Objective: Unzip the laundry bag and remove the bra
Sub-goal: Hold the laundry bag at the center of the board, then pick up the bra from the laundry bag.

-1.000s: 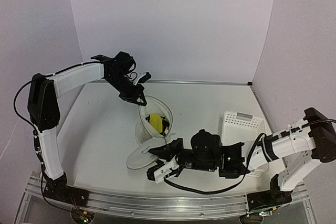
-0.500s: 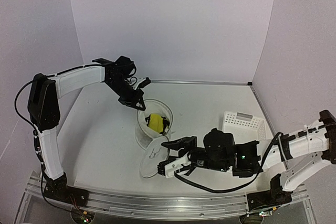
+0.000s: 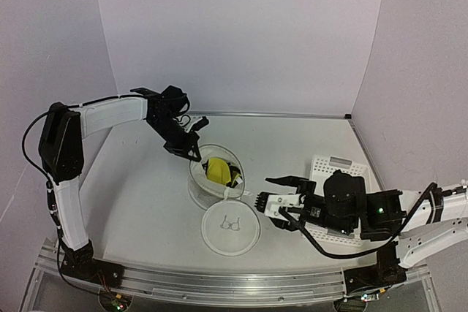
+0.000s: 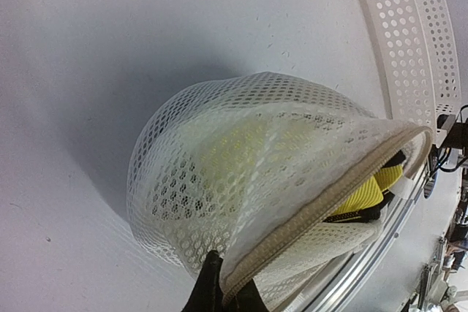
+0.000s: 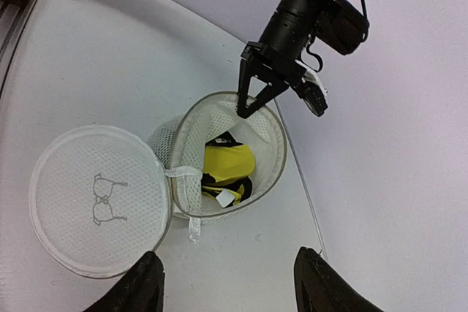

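Your right gripper [image 3: 276, 193] has drawn back toward the right side of the table [image 3: 139, 188] and spread its fingers. The round flap [image 3: 230, 229] it was beside has swung fully open and now lies flat on the table in front of the laundry bag [image 3: 199, 184], bra outline facing up. The zip step looks finished, so what is left is the reach for the bra [image 3: 216, 170].

Your left gripper [image 3: 187, 149] is clamped on the far rim of the bag and props the mouth up and open. In the left wrist view the beige rim runs straight into its closed fingers [image 4: 212, 290]. That arm is busy, so the free right arm is the one to go in.

From the right gripper, the bra lies to the left and a little farther back, inside the bag. In the right wrist view the yellow bundle [image 5: 226, 164] sits almost dead ahead, above the gap between the two spread fingers [image 5: 144, 283], and the bag's mouth [image 5: 278, 153] tilts toward you. The bra is bunched up, so you get no clear long axis to line up with. The flap [image 5: 95, 199] lies to the left of that line, and the white basket [image 3: 338, 171] sits behind your right arm, off the path.
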Robot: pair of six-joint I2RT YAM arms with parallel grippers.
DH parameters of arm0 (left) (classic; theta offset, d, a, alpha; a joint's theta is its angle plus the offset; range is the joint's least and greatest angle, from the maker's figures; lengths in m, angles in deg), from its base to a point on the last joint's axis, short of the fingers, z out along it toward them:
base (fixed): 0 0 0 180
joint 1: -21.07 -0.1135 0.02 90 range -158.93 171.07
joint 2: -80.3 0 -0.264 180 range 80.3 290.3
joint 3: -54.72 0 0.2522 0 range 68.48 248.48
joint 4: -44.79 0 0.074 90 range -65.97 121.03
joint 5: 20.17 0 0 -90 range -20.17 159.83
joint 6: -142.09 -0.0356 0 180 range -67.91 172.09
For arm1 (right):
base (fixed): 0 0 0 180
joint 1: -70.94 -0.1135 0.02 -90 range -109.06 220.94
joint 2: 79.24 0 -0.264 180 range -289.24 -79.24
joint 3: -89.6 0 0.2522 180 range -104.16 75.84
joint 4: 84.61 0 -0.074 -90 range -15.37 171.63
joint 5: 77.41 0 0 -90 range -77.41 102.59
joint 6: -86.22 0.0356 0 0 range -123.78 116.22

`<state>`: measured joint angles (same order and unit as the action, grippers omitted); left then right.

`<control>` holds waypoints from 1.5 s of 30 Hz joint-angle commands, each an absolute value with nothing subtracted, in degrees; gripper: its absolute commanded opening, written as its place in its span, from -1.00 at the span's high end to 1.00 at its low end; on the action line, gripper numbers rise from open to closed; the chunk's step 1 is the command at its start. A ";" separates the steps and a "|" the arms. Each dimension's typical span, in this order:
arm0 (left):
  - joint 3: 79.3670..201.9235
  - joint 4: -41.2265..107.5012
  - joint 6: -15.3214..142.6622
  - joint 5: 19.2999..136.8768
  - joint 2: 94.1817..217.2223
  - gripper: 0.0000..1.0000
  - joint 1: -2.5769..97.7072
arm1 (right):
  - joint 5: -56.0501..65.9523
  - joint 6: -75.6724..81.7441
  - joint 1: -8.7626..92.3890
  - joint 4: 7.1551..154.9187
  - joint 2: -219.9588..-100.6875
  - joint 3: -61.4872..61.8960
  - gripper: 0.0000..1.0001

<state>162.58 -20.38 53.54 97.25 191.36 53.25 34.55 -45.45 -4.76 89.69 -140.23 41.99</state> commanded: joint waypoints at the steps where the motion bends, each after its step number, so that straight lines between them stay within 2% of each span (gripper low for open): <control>1: 162.09 -18.25 54.21 98.23 188.02 1.00 52.88 | 37.98 -33.12 -3.20 84.04 -137.78 39.75 -0.29; 4: 161.68 -17.65 55.33 98.54 187.43 1.00 52.95 | 36.97 -26.08 -1.88 79.62 -139.12 35.82 -0.38; 6: 161.19 -17.24 56.12 98.57 186.86 1.00 53.01 | 37.61 -20.26 -1.18 77.01 -141.18 32.27 -0.51; 8: 160.60 -16.83 56.68 98.62 185.96 1.00 53.26 | 37.94 -14.92 -0.37 73.55 -144.09 27.67 -0.52; 10: 159.74 -16.43 57.17 98.48 184.96 1.00 53.79 | 35.46 -11.35 0.71 70.79 -147.16 23.84 -0.47; 16: 154.19 -14.19 59.97 98.18 182.03 1.00 55.74 | 26.79 2.31 3.37 62.31 -158.25 10.02 -0.11; 23: 146.58 -9.34 65.42 97.39 178.48 1.00 56.11 | 15.24 15.40 5.66 58.13 -169.28 -1.04 -0.04; 28: 142.24 -5.32 68.94 96.12 178.38 1.00 56.13 | 7.97 27.14 8.91 57.31 -174.16 -3.36 0.01; 34: 139.67 -2.56 70.77 96.16 179.90 1.00 56.13 | 4.86 35.39 11.49 57.29 -176.13 -2.31 0.02; 41: 139.66 -1.11 71.55 95.92 181.80 1.00 56.13 | 4.87 41.30 13.81 57.29 -178.26 -1.05 -0.05; 45: 139.99 -0.54 71.98 94.83 182.87 1.00 56.07 | 6.19 43.07 14.13 57.24 -179.95 -1.25 -0.16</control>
